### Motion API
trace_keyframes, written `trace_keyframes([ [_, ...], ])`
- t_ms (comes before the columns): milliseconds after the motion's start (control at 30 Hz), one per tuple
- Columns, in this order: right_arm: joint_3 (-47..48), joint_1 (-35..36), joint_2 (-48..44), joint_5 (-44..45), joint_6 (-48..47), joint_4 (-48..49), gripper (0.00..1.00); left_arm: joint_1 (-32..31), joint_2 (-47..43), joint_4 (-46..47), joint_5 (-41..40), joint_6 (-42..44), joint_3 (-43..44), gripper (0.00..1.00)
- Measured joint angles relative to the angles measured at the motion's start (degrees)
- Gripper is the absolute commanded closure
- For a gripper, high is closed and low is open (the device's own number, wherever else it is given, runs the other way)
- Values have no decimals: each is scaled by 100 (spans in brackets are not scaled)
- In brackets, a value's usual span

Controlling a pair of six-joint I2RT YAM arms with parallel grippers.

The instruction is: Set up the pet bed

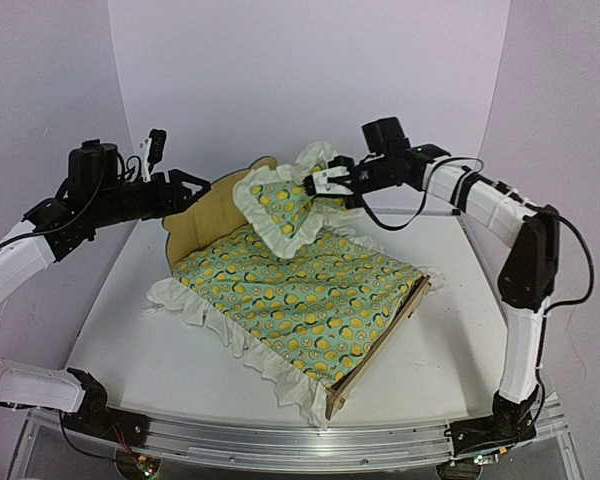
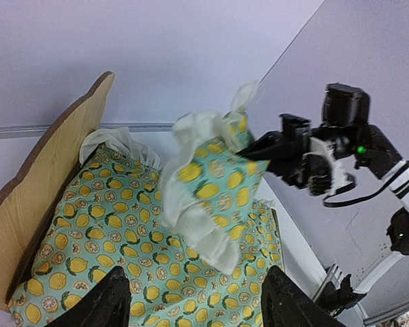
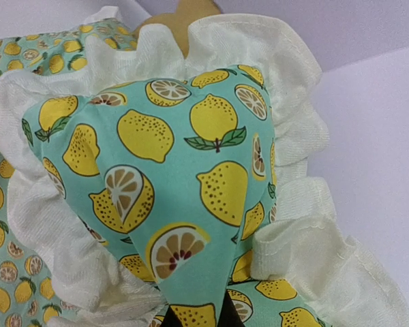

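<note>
The pet bed (image 1: 202, 212) is a light plywood frame with a curved headboard, standing at the table's middle; its mattress pad is hidden under the lemon-print ruffled blanket (image 1: 300, 290) spread over it. My right gripper (image 1: 325, 183) is shut on the small ruffled lemon-print pillow (image 1: 280, 205) and holds it in the air above the head end of the bed. The pillow fills the right wrist view (image 3: 184, 177) and shows in the left wrist view (image 2: 215, 184). My left gripper (image 1: 192, 184) is open and empty, hovering by the headboard (image 2: 41, 184), above the blanket (image 2: 123, 252).
The bed's footboard (image 1: 380, 350) points toward the table's near right. The blanket's white ruffle (image 1: 220, 330) hangs over the bed's left side onto the white table (image 1: 120, 320). A white backdrop wall stands behind.
</note>
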Motion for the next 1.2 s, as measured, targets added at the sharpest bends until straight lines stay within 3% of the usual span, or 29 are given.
trace_keyframes([
  [300,2256,501,2428,-315,-83,-413,100,-7,-702,-2,-109,-245,-363,36],
  [433,2645,634,2951,-293,-11,-258,98,-7,-706,-44,-111,-361,-492,36],
  [467,2645,671,3021,-243,-2,-190,73,-7,-704,-48,-111,-378,-538,36],
  [500,2645,699,3095,-173,35,-74,40,-9,-704,-55,-111,-396,-584,36],
  [533,2667,728,3182,-74,164,63,23,-11,-704,-52,-109,-407,-627,36],
  [600,2695,765,3292,157,490,297,4,-13,-704,-70,-114,-424,-667,35],
  [700,2564,855,3230,649,970,584,2,-13,-706,-96,-164,-468,-669,35],
  [767,1858,892,2745,1029,1283,828,2,-13,-719,-98,-229,-481,-669,34],
  [933,-417,911,452,2277,2151,951,2,-13,-756,-131,-601,-393,-669,29],
  [1033,-1578,695,-1182,3558,3377,1165,2,44,-826,-280,-1108,-334,-669,24],
  [1100,-2031,92,-2138,4339,4627,1134,2,365,-918,-389,-1353,-291,-669,22],
  [1200,-2918,-1685,-3403,4638,6234,1187,2,1311,-999,-439,-1556,-177,-654,20],
])
